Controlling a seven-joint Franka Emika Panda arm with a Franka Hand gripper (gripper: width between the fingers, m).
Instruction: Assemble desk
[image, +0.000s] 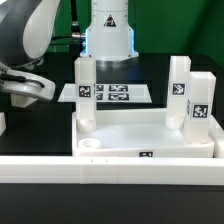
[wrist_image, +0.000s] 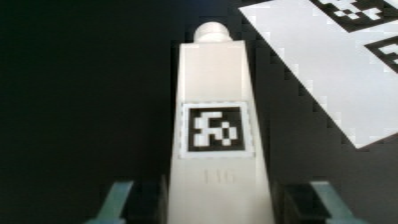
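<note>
The pincer (wrist_image: 214, 200) straddles a lying leg block (wrist_image: 217, 120) — fingers either side, not visibly clamped — aligned lengthwise for lifting toward the tabletop (image: 140, 140).

The wrist view's edge cuts off the leg block (wrist_image: 215, 150) and marker board (wrist_image: 338, 70). In the exterior view, the hand (image: 18, 92) runs off-frame, its fingers hidden.

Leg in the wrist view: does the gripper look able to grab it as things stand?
Probably yes. The leg sits centred between the gripper's open fingers, a dark gap on either side, nothing else between them. The marker board lies off to one side.
</note>
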